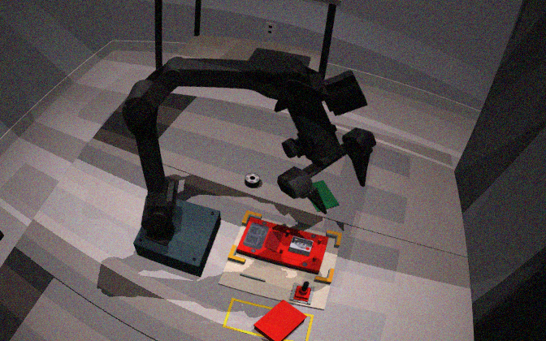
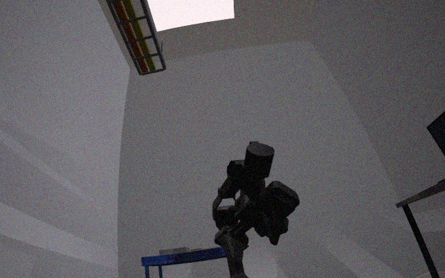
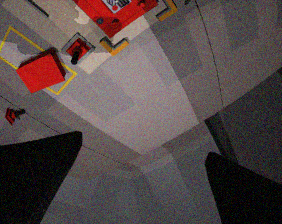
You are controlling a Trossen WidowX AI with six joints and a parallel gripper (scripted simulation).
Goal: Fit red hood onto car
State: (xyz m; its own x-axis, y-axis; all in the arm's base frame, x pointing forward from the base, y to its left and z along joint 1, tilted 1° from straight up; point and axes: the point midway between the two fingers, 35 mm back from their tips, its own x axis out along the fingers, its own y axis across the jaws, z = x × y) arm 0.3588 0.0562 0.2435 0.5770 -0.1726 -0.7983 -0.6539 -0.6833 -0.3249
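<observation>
Has the hood (image 1: 280,320) (image 3: 41,72) lying unfitted toward the near edge of the counter (image 1: 372,313) (image 3: 117,80), over a yellow outline (image 1: 245,302) (image 3: 24,37). Has the engine (image 1: 301,244) (image 3: 117,4) in the car (image 1: 273,252) (image 3: 134,15), farther from that edge. Rightward, holds nothing in the wide-open tool (image 1: 343,198) (image 2: 273,238) (image 3: 145,144). Needs lifting, fitting, withdrawing.

No lettering, brand, number or sign is showing legibly anywhere; the engine block (image 1: 301,245) (image 3: 117,4) in the red chassis (image 1: 262,256) (image 3: 134,12) is carrying small pale and dark markings, too blurred for reading.
</observation>
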